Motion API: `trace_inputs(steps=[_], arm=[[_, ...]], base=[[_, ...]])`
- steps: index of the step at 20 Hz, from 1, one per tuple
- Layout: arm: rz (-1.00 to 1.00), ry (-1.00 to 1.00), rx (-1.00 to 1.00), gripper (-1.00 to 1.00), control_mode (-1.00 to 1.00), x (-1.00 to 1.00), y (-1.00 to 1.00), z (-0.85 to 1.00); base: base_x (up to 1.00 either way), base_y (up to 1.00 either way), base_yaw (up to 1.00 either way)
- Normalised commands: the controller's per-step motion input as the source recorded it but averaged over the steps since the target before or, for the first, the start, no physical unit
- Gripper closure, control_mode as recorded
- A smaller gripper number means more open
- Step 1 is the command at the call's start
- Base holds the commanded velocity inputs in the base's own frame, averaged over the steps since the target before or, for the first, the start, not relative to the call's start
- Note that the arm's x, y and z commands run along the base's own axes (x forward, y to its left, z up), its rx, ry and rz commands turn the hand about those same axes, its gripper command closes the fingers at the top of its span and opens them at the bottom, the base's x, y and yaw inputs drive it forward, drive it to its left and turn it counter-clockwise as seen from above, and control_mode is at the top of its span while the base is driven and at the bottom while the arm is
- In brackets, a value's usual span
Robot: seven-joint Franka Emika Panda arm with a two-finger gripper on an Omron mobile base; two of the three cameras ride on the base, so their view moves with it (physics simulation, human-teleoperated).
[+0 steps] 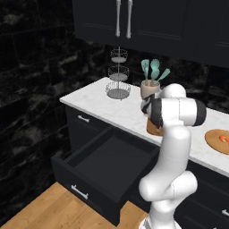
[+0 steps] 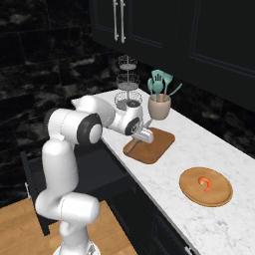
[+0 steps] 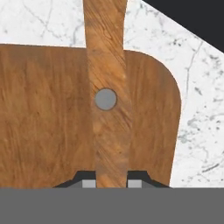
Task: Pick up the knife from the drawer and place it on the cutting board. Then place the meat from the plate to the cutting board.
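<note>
Two claw [image 3: 112,183] tips grip knife's [image 3: 107,100] grainy, seemingly riveted handle.

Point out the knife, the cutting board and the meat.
knife [image 3: 106,118], hand view, wooden handle below the rivet.
cutting board [image 2: 158,143], right base view, bare right part.
meat [image 2: 205,183], right base view, its middle.

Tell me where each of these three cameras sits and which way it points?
Left base view: behind the arm on its left, looking forward and down at the open drawer and counter; the white arm rises lower right.
Right base view: behind on the right, looking along the counter at the cutting board, plate and meat; the arm rises lower left.
Hand view: on the hand, looking down the gripper, jaws shut on the knife over the board.
Both base views share the utensil jar and wire stand.
</note>
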Motion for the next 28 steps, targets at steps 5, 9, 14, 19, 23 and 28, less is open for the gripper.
trace_inputs(steps=[5,9,14,19,23,28], arm=[[0.00,0.00,0.00,-1.00,-1.00,0.15,-0.04,-0.15],[0.00,0.00,0.00,-1.00,-1.00,0.05,-0.01,-0.07],[0.00,-0.01,0.00,-1.00,-1.00,0.00,0.00,0.00],[0.00,-0.01,-0.01,-1.00,-1.00,-0.15,0.00,0.03],[-0.03,-0.15,-0.04,-1.00,-1.00,-0.87,0.00,0.57],[-0.04,-0.12,-0.02,-1.00,-1.00,-0.86,0.00,0.69]], base=[[0.00,0.00,0.00],[0.00,0.00,0.00],[0.00,0.00,0.00],[0.00,0.00,0.00],[0.00,0.00,0.00],[0.00,0.00,0.00]])
